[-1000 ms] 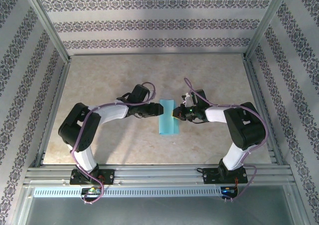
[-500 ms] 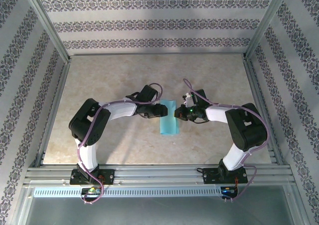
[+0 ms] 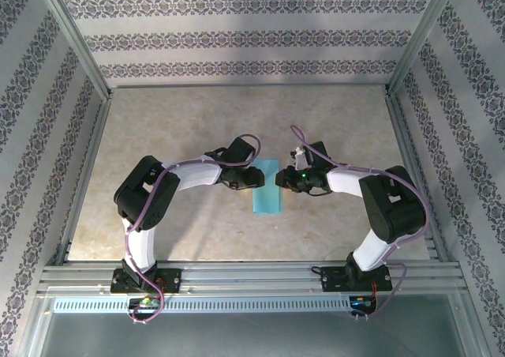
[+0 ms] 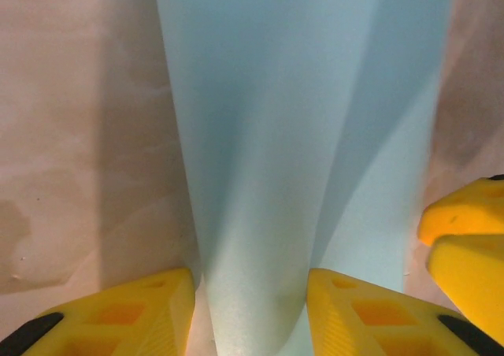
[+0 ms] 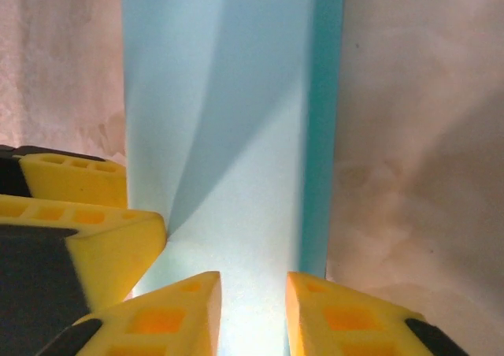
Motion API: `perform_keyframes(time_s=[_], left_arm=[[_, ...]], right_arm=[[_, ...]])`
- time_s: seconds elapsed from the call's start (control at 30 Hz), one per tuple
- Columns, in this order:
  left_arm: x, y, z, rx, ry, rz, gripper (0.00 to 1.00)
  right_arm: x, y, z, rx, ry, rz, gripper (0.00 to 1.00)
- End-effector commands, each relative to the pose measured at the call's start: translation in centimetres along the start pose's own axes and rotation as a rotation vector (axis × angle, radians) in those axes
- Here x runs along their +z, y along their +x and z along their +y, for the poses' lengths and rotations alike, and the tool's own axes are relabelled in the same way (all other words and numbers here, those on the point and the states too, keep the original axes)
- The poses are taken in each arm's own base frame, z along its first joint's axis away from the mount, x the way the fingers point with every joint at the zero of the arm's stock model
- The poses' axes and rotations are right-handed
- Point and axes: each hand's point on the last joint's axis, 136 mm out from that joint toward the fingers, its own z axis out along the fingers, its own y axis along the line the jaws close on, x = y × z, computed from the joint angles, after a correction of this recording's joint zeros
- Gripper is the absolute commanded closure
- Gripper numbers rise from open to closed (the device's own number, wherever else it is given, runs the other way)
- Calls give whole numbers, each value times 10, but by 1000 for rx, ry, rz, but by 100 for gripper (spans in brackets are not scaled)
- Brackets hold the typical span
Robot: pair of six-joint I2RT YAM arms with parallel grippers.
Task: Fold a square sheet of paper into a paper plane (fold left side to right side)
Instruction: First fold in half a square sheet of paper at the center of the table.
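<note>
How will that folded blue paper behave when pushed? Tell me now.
Probably floppy: the folded blue paper shows soft, bowed shading rather than a flat, stiff face. Likely very light, so it may skid on the smooth table instead of creasing. Its layers look loosely stacked in the right wrist view, so they may spring apart.

Beige marbled table [image 3: 331, 120], patterned walls [image 3: 237, 41]

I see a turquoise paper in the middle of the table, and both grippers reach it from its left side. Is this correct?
Not fully. The left gripper reaches the paper from its left side, but the right gripper comes from its right side, as the top external view shows.
</note>
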Motion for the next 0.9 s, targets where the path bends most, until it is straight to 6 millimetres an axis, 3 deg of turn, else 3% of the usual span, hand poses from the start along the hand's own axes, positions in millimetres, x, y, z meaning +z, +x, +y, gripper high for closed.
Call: perform_keyframes(time_s=[0.0,0.37,0.87], left_arm=[[17,24,14,-26,-99,74,57],[28,33,20,-20,-194,113,57],[36,37,23,-61,-214,135,54]], right_arm=[[-16,-13,0,-25,39,-62,66],[-53,-21,-18,-17,120,-154,54],[-55,-20,-20,-11,112,-146,54]])
